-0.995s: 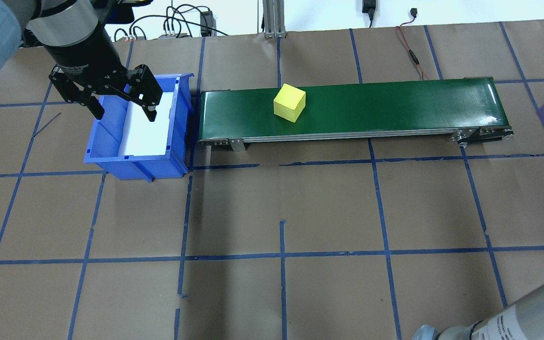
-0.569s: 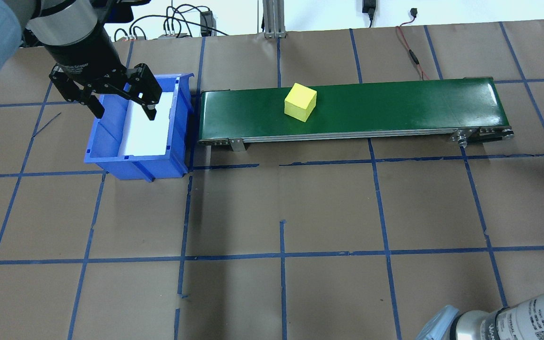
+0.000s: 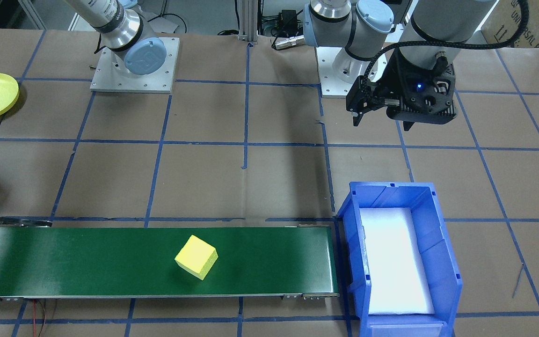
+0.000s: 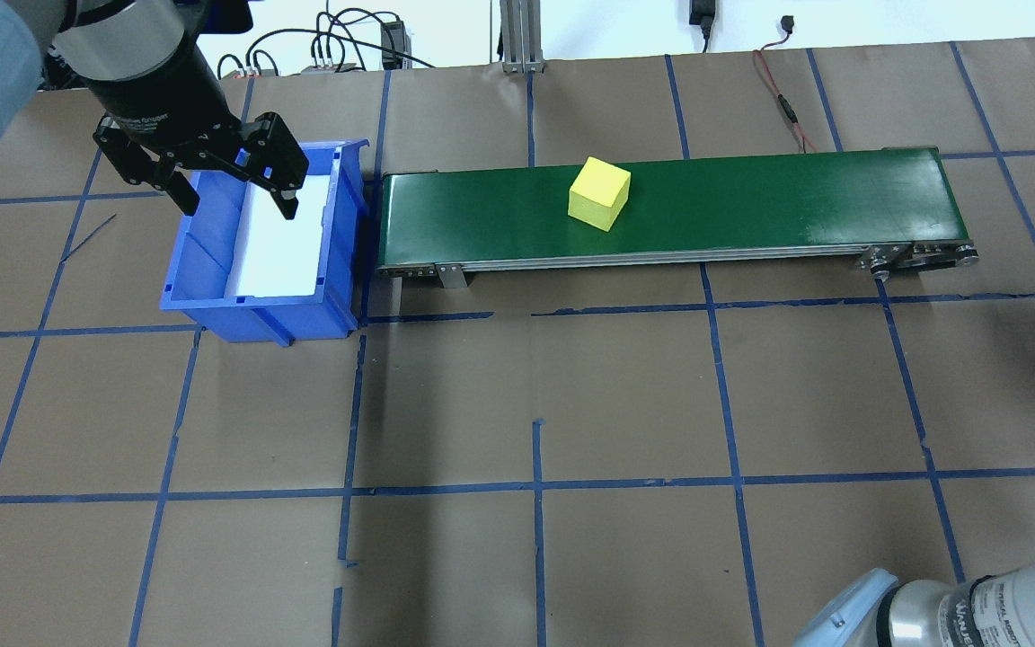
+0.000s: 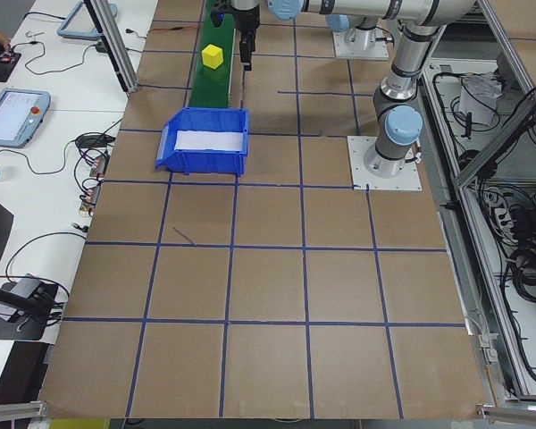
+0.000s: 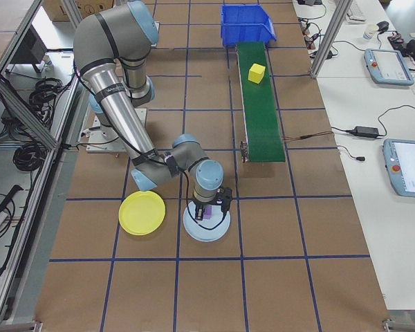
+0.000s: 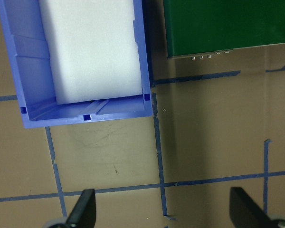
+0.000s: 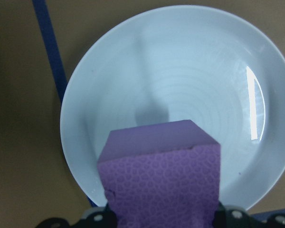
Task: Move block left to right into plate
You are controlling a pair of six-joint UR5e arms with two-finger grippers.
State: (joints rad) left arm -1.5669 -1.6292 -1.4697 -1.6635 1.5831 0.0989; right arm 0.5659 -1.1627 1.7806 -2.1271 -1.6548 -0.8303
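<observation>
A yellow block rides on the green conveyor belt, a little left of its middle; in the front-facing view the same block shows. My left gripper hangs open and empty over the bare table in front of the blue bin. In the right wrist view a purple block sits between the fingers of my right gripper, which is shut on it just above a light blue plate. The yellow plate lies empty right beside that blue plate.
The blue bin holds only a white foam pad and stands at the belt's left end. Cables lie along the table's far edge. Both arm bases stand on the robot's side of the table.
The yellow block has travelled rightward along the belt. My left gripper hardly moved, staying open. The right gripper with the purple block left the overhead view's right edge.
</observation>
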